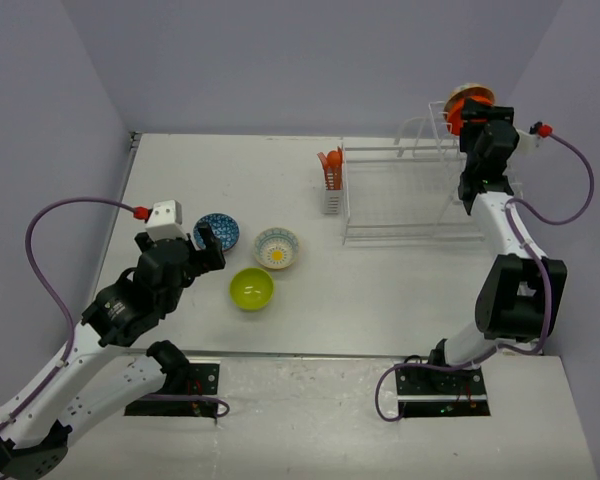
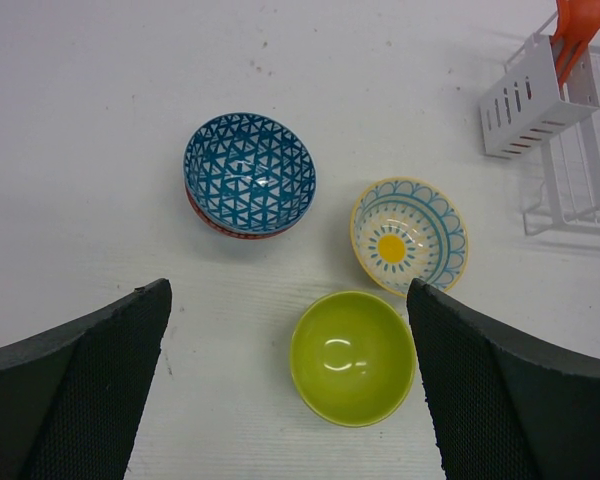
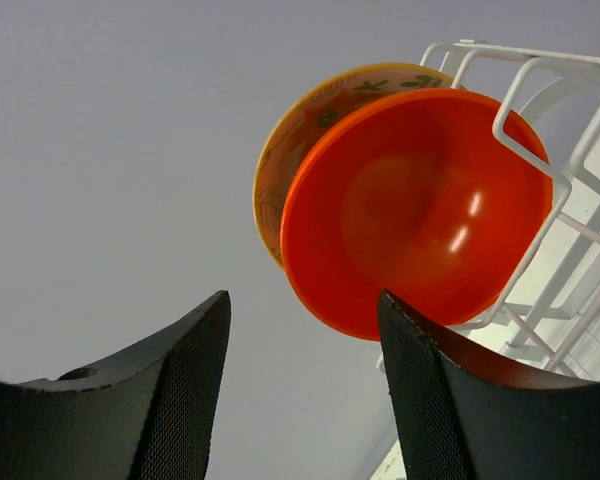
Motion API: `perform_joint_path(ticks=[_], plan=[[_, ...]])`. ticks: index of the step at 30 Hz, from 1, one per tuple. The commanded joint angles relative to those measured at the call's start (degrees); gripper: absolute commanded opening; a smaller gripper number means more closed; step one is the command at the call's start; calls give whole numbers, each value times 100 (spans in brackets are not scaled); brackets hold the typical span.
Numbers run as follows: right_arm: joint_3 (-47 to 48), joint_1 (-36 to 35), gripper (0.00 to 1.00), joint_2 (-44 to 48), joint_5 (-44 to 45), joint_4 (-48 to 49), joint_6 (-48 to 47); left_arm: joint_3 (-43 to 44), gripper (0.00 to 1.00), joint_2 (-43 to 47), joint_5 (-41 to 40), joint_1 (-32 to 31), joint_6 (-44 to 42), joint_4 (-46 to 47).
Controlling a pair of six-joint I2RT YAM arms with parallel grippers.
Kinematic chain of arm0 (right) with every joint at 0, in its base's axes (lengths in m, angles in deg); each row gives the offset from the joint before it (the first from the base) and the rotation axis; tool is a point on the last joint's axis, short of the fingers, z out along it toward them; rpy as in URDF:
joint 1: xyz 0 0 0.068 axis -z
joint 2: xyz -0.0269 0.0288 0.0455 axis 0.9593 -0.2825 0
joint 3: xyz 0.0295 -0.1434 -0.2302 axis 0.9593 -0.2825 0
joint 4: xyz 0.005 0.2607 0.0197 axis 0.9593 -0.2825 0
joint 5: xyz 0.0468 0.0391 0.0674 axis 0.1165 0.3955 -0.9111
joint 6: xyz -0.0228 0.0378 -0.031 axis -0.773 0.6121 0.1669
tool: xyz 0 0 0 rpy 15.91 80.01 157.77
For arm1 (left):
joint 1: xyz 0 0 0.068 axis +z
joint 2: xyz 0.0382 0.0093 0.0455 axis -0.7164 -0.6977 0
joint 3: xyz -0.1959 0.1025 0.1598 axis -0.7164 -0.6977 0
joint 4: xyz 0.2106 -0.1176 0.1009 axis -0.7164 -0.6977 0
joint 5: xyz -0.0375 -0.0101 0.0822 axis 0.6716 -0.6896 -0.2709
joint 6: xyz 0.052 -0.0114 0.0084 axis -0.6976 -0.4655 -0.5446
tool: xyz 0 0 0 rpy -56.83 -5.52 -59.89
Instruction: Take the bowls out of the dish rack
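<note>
Three bowls sit on the table: a blue-patterned bowl (image 1: 218,231) (image 2: 250,175), a cream bowl with a yellow centre (image 1: 276,248) (image 2: 408,235) and a lime-green bowl (image 1: 251,288) (image 2: 352,357). My left gripper (image 1: 206,249) (image 2: 288,290) is open and empty above them, with the lime-green bowl between its fingers below. The white dish rack (image 1: 410,195) stands at the back right. A plain orange bowl (image 1: 470,100) (image 3: 420,210) stands on edge in its raised section (image 3: 525,110), with a cream leafy bowl (image 3: 310,130) behind it. My right gripper (image 1: 477,118) (image 3: 302,300) is open and empty at the orange bowl's rim.
A white utensil caddy (image 1: 329,198) (image 2: 530,95) holding an orange utensil (image 1: 330,165) hangs at the rack's left end. Grey walls enclose the table on three sides. The right arm reaches along the rack's right side.
</note>
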Motion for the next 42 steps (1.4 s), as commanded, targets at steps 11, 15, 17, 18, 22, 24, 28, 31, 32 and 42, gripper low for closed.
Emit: perform_joint_path(ticks=[11, 15, 17, 18, 22, 24, 28, 31, 32, 42], plan=[[561, 31, 55, -519, 370, 427, 27, -56, 100, 45, 173, -14, -196, 265], [597, 57, 55, -554, 388, 488, -35, -65, 100, 80, 226, -14, -231, 300], [562, 57, 54, -572, 353, 680, -62, -73, 100, 63, 261, -14, -249, 318], [553, 66, 54, -590, 336, 708, -62, -73, 100, 63, 261, -14, -249, 318], [623, 66, 43, -660, 353, 708, -97, -73, 100, 71, 279, -14, -258, 318], [623, 66, 43, -669, 379, 760, -97, -73, 100, 89, 287, -14, -258, 326], [580, 66, 30, -669, 423, 857, -97, -82, 100, 124, 305, -14, -267, 335], [527, 66, 19, -678, 414, 989, -79, -91, 100, 142, 323, -14, -284, 353], [509, 66, 19, -678, 414, 1024, -79, -91, 100, 142, 323, -14, -284, 353], [369, 66, 16, -713, 397, 1455, -123, -100, 100, 168, 331, -23, -284, 353]])
